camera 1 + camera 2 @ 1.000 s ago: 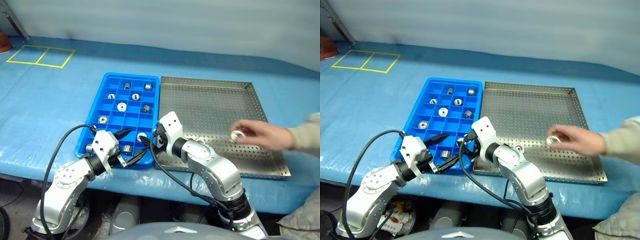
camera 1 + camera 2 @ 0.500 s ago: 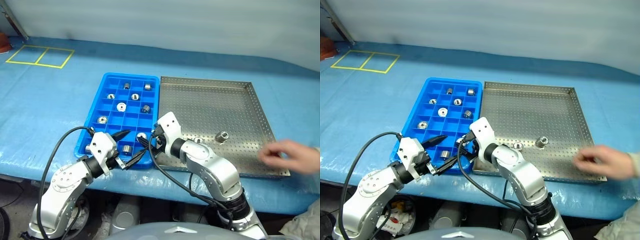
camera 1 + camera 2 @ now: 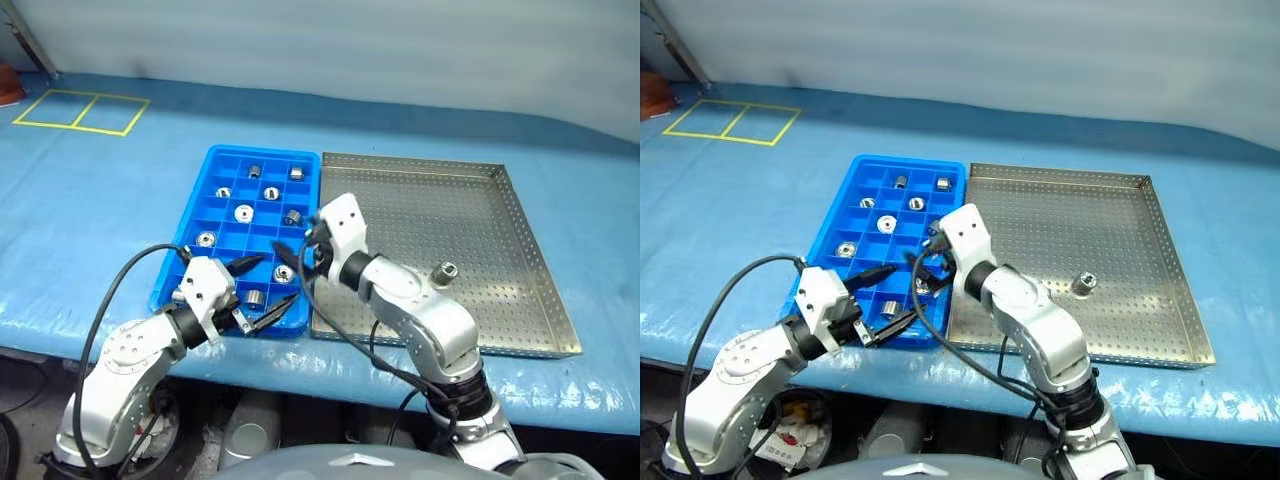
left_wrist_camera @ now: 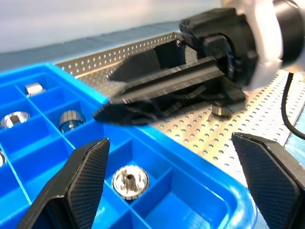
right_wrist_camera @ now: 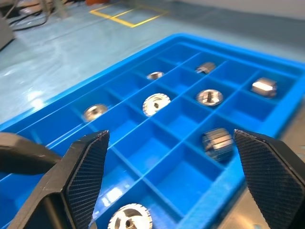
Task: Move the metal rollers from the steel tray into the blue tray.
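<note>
Left eye view: your left claw (image 3: 258, 291) gapes wide over the blue tray (image 3: 222, 169), whose cells hold metal rollers (image 3: 243, 212). Right claw (image 3: 296, 256) gapes too; one roller (image 3: 444, 272) lies at its 3 o'clock, well apart, in the steel tray (image 3: 520, 210).

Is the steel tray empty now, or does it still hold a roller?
Not empty. One metal roller stands on the perforated floor of the steel tray; the other rollers visible lie in the blue tray.

Blue tray (image 3: 190, 268) left of, touching steel tray (image 3: 520, 260); ten metal rollers (image 3: 244, 213) in compartments; one roller (image 3: 444, 272) upright on steel tray.
</note>
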Motion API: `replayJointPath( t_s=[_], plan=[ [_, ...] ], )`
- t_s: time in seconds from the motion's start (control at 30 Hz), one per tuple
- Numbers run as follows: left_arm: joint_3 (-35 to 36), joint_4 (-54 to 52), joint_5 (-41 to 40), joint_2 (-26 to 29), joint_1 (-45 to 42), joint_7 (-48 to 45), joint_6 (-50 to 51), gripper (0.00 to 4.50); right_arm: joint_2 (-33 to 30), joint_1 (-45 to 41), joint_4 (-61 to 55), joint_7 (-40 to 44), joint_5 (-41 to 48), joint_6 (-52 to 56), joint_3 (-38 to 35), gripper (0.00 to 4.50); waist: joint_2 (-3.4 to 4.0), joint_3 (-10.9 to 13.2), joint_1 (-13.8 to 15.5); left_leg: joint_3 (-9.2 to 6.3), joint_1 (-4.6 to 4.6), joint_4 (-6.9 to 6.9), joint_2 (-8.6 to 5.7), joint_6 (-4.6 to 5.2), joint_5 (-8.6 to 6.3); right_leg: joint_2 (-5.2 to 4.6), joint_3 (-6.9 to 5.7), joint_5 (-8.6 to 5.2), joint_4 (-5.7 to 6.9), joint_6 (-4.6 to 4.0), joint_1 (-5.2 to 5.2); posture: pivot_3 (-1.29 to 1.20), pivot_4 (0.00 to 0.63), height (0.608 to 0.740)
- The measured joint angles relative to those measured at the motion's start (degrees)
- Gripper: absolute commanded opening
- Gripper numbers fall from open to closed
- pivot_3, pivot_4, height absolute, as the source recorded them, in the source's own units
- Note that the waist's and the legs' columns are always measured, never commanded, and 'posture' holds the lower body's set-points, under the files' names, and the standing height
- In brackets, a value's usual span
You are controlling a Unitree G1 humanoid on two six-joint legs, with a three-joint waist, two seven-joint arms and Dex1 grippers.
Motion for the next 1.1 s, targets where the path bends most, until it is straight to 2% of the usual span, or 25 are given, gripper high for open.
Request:
replayJointPath(
  t_s=[0.1,0.37,0.53,0.63,0.83,1.1],
  plan=[
    [-0.5,1.7,0.0,0.3,-3.1,-0.9,0.0,4.5,-1.6,0.6,-1.1,-1.6,-0.6,0.3,-3.5,4.41,0.0,0.0,-0.8,0.05,-0.01,-0.01,-0.03,0.01,0.0,0.01,0.05,0.01,-0.01,0.01,-0.01,0.17,0.15,0.74],
    [-7.9,11.5,4.0,-2.4,-17.3,-1.8,-0.3,4.5,-5.2,6.6,-12.4,-5.8,-1.3,5.8,-11.7,4.41,0.01,0.0,-3.9,0.06,0.07,0.01,-0.32,0.03,0.02,0.1,0.21,0.04,0.06,0.06,0.04,0.06,0.15,0.74],
    [-15.6,23.1,11.1,-9.3,-28.4,-0.2,-0.7,4.5,-5.9,12.8,-17.0,-8.6,-2.1,9.0,-15.3,4.41,-0.01,0.0,-5.5,0.06,0.04,0.11,-0.43,0.09,0.03,0.1,0.33,0.1,0.06,0.18,0.09,0.0,0.15,0.74],
    [-18.7,29.9,11.6,-13.8,-34.5,-1.3,2.7,4.5,-4.1,14.2,-18.1,-11.2,-3.3,9.5,-16.7,4.41,0.0,0.0,-6.8,0.08,0.06,0.19,-0.45,0.13,0.04,0.12,0.46,0.19,0.09,0.33,0.09,-0.05,0.15,0.74],
    [-24.4,38.6,14.0,-18.9,-38.5,-3.4,4.1,4.5,-1.5,18.6,-21.9,-14.9,-5.2,9.5,-19.2,4.41,0.01,0.0,-8.9,0.05,0.07,0.2,-0.45,0.17,0.03,0.13,0.56,0.25,0.11,0.43,0.07,-0.1,0.15,0.74],
    [-27.3,44.6,18.3,-19.8,-38.6,-4.9,0.6,4.5,-2.2,32.5,-29.7,-14.4,-5.8,9.8,-16.8,4.41,0.04,0.0,-10.4,0.06,0.1,0.33,-0.42,0.22,0.04,0.1,0.65,0.23,0.16,0.4,0.08,-0.16,0.15,0.74]
  ],
)
